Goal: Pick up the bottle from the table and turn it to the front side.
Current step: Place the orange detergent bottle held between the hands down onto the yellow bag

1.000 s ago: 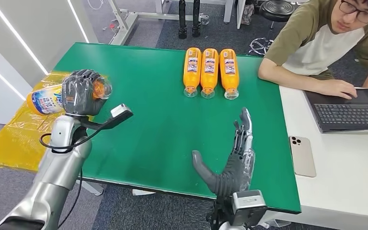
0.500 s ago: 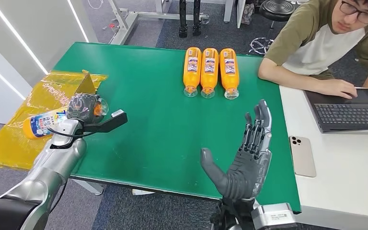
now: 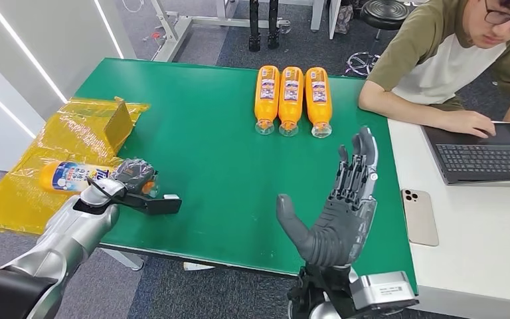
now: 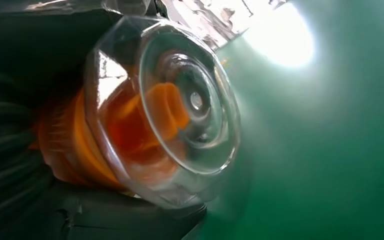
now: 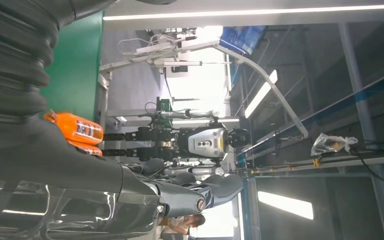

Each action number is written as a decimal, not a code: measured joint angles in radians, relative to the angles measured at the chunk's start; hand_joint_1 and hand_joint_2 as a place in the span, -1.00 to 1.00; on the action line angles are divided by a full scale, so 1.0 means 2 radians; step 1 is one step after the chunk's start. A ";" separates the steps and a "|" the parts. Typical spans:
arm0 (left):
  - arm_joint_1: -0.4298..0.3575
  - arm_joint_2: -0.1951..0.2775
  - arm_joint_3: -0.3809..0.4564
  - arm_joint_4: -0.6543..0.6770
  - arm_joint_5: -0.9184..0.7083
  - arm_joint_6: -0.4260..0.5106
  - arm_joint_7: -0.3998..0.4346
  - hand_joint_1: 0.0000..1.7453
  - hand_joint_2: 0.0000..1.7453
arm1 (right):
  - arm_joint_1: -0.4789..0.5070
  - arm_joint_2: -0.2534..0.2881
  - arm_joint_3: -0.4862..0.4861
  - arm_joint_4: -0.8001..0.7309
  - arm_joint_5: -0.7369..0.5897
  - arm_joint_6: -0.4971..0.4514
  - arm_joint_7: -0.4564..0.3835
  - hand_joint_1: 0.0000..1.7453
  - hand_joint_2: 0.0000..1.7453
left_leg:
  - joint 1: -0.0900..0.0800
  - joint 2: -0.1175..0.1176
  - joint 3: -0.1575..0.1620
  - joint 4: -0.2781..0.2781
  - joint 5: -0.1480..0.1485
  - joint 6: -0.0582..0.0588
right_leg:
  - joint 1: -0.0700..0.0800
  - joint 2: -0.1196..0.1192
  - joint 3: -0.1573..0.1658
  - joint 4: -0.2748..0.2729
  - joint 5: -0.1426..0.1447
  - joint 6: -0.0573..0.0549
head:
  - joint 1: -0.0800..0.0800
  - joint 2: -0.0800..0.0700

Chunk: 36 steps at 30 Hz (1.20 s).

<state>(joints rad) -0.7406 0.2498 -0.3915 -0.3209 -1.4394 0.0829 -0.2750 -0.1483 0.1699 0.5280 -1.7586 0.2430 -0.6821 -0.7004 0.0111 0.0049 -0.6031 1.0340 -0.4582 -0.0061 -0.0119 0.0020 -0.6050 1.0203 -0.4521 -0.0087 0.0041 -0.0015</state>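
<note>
Bare green table (image 3: 212,153) mid-span, three orange bottles (image 3: 291,100) blocking far edge, phone (image 3: 419,216) right

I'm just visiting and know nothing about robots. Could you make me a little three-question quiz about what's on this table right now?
1. True or false: the right robot hand is holding a bottle.
2. How many orange bottles lie side by side at the far side of the green table?
3. What does the left robot hand grip? A) the phone B) a labelled bottle C) the laptop

Key
1. False. It is raised with fingers spread and holds nothing.
2. Three.
3. B. The bottle lies sideways in its grip, over the yellow plastic sheet at the table's left edge.
</note>
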 joint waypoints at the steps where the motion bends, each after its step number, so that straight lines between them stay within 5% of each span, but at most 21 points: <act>1: -0.001 -0.001 -0.002 0.001 0.000 -0.004 -0.002 1.00 1.00 | -0.002 0.001 0.000 0.001 0.000 0.000 0.000 -1.00 1.00 | 0.000 0.000 0.000 0.000 0.000 0.000 | 0.000 0.000 0.000 0.000 0.000 0.000 | 0.000 0.000; 17: -0.005 -0.015 -0.009 0.011 -0.005 -0.005 0.028 0.94 1.00 | -0.016 0.009 0.000 0.023 0.007 0.000 0.000 -1.00 1.00 | 0.000 -0.001 0.000 0.000 0.000 0.000 | 0.000 -0.001 0.001 0.000 0.000 0.000 | 0.000 0.000; 18: -0.004 -0.015 -0.009 0.011 -0.005 -0.004 0.030 0.70 1.00 | -0.016 0.010 0.000 0.025 0.007 0.000 0.000 -1.00 1.00 | 0.000 -0.001 0.000 0.000 0.000 0.000 | 0.000 -0.001 0.001 0.000 0.000 0.000 | 0.000 0.000; 21: -0.004 -0.016 -0.011 0.011 -0.006 -0.003 0.032 -0.75 1.00 | -0.018 0.010 0.000 0.028 0.007 0.000 0.000 -1.00 1.00 | 0.000 -0.001 0.000 0.000 0.000 0.000 | 0.000 -0.001 0.001 0.000 0.000 0.000 | 0.000 0.000; 22: -0.003 -0.017 -0.011 0.012 -0.006 -0.003 0.034 -1.00 1.00 | -0.018 0.010 0.000 0.029 0.007 0.000 0.000 -1.00 1.00 | 0.000 -0.001 0.000 0.000 0.000 0.000 | 0.000 -0.001 0.001 0.000 0.000 0.000 | 0.000 0.000; 30: 0.003 -0.019 -0.010 0.013 0.023 0.001 0.036 -1.00 1.00 | -0.026 0.015 0.000 0.041 0.005 0.000 0.000 -1.00 1.00 | 0.000 -0.001 0.001 0.000 0.000 0.000 | 0.000 -0.001 0.002 0.001 0.000 0.000 | 0.000 0.000; 36: 0.005 -0.015 0.031 0.013 0.115 -0.048 -0.054 -1.00 1.00 | -0.028 0.015 0.000 0.047 -0.002 0.000 0.000 -1.00 1.00 | 0.000 -0.002 0.002 0.000 0.000 -0.001 | 0.000 -0.002 0.003 0.001 0.000 0.000 | 0.000 0.000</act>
<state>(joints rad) -0.7305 0.2199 -0.3295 -0.2945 -1.2087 -0.0140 -0.3827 -0.2044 0.2007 0.5283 -1.6653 0.2388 -0.6817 -0.7004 0.0109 0.0015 -0.5984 1.0331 -0.4574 -0.0071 -0.0121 -0.0013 -0.5998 1.0224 -0.4529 -0.0097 0.0041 -0.0015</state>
